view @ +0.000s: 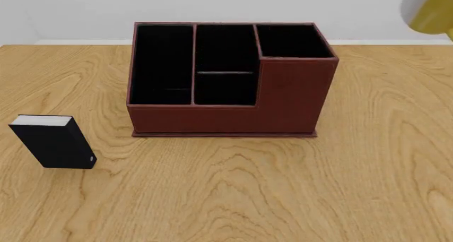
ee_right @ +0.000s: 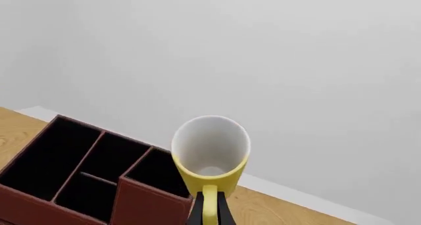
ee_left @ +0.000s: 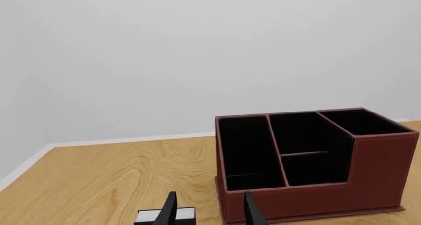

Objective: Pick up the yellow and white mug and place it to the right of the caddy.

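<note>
Desk (view: 234, 199): bare wood on the caddy's right.
Caddy (view: 226, 83): mid-desk, open side up.
Mug (ee_right: 210, 153): lifted, high and to the caddy's right.
Progress: pickup done; lowering and release remain.
Right hand (ee_right: 209, 212): pinching the mug's handle.
Left hand (ee_left: 209, 210): spread, holding nothing.

Caddy (view: 226, 101) mid-table, block (view: 54, 141) to its front-left, mug (view: 429, 8) aloft at far right.
</note>
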